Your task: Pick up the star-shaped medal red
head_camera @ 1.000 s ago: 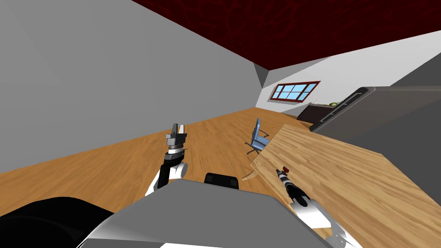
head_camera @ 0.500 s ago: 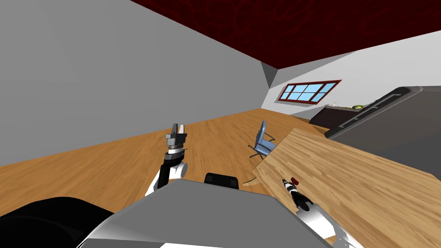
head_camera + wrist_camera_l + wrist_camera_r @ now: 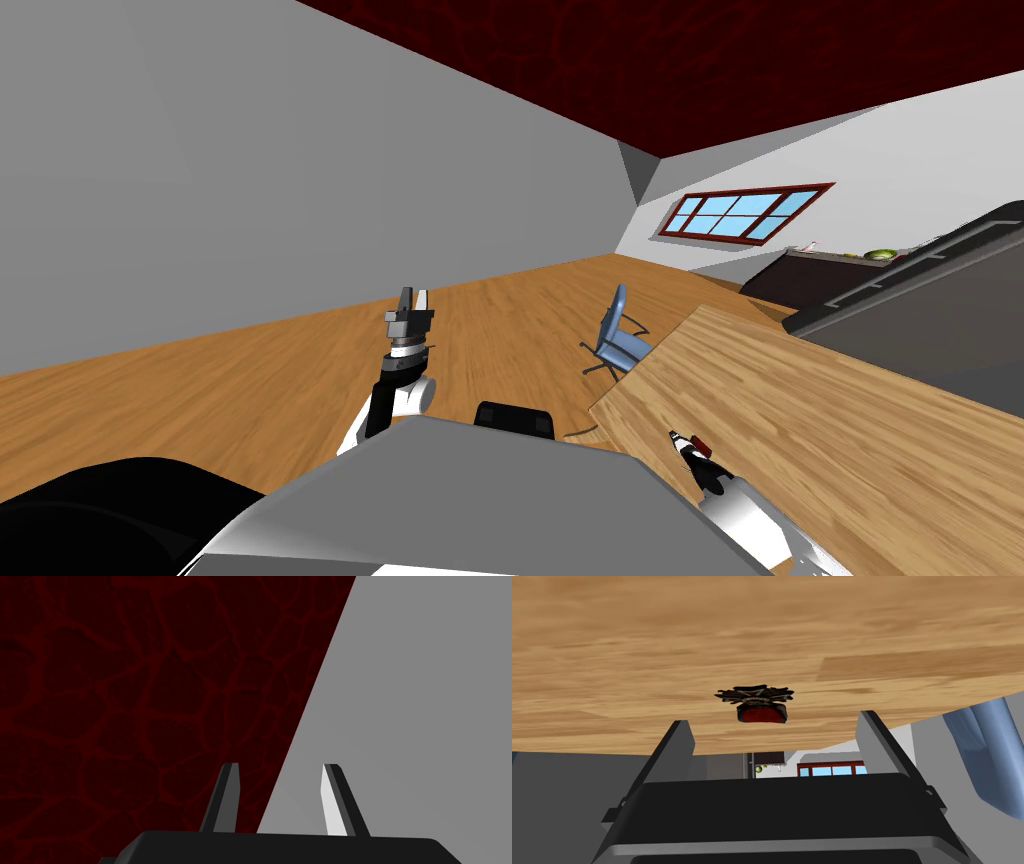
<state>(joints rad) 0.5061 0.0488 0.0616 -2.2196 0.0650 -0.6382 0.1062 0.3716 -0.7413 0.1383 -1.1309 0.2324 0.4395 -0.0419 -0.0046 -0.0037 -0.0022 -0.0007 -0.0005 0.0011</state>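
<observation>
Right now the star-shaped medal point(image 3: 755, 703) lies flat on the wooden table point(image 3: 820, 420), low and right of centre in the head view, near the table's edge. My right gripper point(image 3: 774, 718) has its fingers spread wide, with the medal just ahead of them and untouched. It looks small, stiff and light, likely to skate on the smooth top, so I'd close the blades across the thicker red block rather than the dark star's spiky points; my left gripper point(image 3: 413, 297), left of centre, is raised with fingers parted on nothing
</observation>
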